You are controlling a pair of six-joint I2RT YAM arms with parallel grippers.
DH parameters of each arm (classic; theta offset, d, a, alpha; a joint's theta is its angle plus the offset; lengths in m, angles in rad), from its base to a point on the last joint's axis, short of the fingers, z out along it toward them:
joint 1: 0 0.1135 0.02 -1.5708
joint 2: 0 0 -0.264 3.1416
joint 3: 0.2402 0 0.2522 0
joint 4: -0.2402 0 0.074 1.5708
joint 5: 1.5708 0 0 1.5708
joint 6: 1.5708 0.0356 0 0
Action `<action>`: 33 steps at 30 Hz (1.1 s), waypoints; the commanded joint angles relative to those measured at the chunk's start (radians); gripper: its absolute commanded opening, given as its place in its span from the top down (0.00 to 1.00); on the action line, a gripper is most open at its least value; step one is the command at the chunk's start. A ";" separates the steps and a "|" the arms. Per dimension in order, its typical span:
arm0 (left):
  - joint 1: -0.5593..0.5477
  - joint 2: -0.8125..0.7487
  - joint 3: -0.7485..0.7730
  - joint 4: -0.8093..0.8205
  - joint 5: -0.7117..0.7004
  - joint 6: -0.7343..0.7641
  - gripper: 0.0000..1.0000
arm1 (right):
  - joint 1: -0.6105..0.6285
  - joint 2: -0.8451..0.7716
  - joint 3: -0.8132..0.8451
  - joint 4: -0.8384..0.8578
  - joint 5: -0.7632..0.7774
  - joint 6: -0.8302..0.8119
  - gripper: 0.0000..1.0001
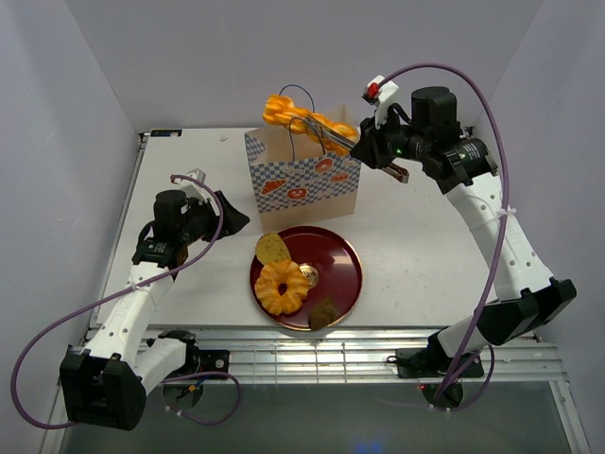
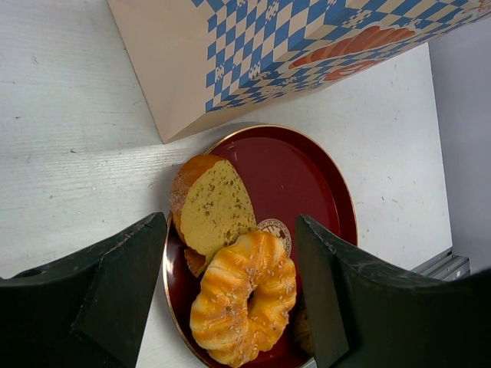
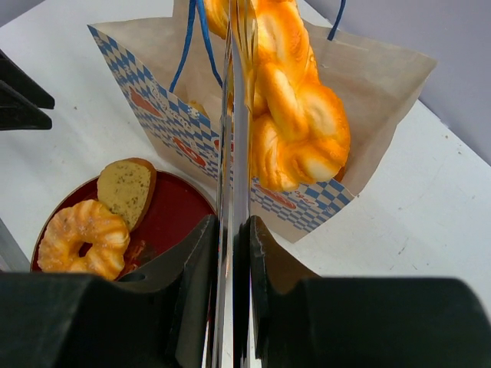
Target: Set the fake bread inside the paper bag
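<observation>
The white table (image 1: 416,255) has a matte, faintly scuffed top. On it the paper bag (image 1: 304,184) stands upright with its mouth open. It is stiff tan kraft paper with sharp creases, a blue-and-white checkered band and orange bread drawings, and thin blue cord handles (image 3: 188,46) rise from its rim. Just in front of the bag, close to its base, lies a round plate (image 1: 342,253), glossy dark red with a thin gold edge.

The right gripper (image 3: 234,239) is clamped on a pair of metal tongs (image 3: 239,184), its black fingers pressing the two flat, shiny blades almost together. The blade tips pinch the braided twist (image 3: 295,115), a long, glossy golden-orange pastry of plump knotted lobes. The twist hangs at the bag's open mouth. The views do not show whether it touches the bag.

The left gripper (image 2: 230,228) hovers to the left of the plate with its broad dark fingers spread wide, holding and touching nothing.

Three pieces rest on the plate:
- The ring-shaped pastry (image 1: 282,287) is ridged, shiny and speckled with seeds.
- The slice (image 1: 271,248) is a rounded tan cut of bread with a porous face and a darker orange crust, and it leans on the ring's far side.
- A small brown piece (image 1: 323,313) sits at the near rim, too small to make out its shape.
</observation>
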 commanded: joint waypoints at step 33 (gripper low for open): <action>-0.004 0.012 0.017 0.015 0.026 0.000 0.22 | -0.017 0.048 -0.170 0.357 -0.081 -0.050 0.92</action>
